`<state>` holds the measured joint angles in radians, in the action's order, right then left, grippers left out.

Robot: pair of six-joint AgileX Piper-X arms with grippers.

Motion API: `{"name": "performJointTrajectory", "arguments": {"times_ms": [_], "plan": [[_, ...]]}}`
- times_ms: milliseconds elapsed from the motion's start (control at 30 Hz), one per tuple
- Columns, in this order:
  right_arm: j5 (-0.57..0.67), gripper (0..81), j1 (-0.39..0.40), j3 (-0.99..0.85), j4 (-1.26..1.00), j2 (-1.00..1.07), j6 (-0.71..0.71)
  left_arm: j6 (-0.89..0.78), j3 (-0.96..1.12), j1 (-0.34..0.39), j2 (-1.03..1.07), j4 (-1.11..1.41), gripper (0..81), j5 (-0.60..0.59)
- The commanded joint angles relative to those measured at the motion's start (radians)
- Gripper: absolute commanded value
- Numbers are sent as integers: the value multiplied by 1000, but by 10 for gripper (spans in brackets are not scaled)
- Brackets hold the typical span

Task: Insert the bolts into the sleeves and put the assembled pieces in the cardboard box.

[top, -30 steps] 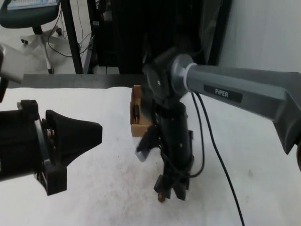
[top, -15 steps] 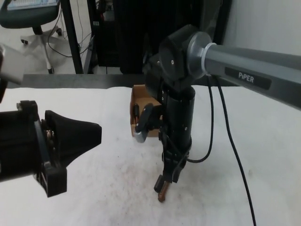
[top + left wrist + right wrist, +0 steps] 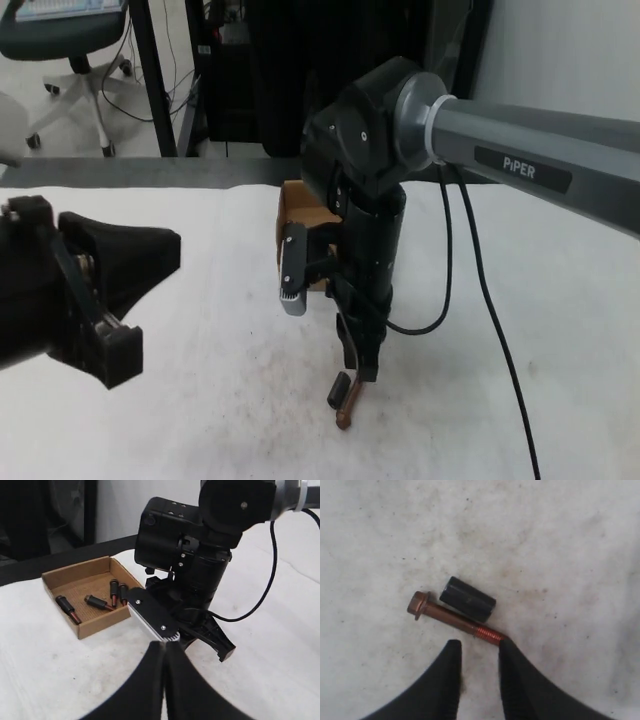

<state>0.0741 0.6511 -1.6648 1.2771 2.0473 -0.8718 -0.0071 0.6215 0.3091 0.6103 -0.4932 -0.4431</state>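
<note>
Two loose parts lie side by side on the white cloth-covered desk (image 3: 560, 540) just ahead of my right tool (image 3: 480, 646), whose fingers are slightly spread and empty: a copper flange-head bolt (image 3: 451, 618) and a short black cylindrical sleeve (image 3: 468, 599). My left tool (image 3: 165, 647) is pressed together on nothing. The open brown cardboard box (image 3: 102, 622) by the desk's far edge holds four dark assembled pieces (image 3: 98, 602).

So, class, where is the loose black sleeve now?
The black sleeve lies on the white cloth alongside the copper bolt, just beyond the right gripper, in the right wrist view.
</note>
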Motion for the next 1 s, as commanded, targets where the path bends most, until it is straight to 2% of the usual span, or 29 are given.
{"name": "performJointTrajectory", "arguments": {"times_ms": [0, 367, 833, 967], "plan": [[-1, 249, 6, -2, -41, 20, -75, 7, 8, -1, -16, 1, 3, 21], [11, 249, 17, 88, -23, 35, -146, 76, 4, -1, -17, -96, 3, 21], [-49, 246, 69, 136, -107, 35, -224, 76, 3, -1, -17, -95, 3, 21], [-101, 246, 79, 136, -107, 19, -224, 76, 3, -1, -17, -95, 3, 21]]}}
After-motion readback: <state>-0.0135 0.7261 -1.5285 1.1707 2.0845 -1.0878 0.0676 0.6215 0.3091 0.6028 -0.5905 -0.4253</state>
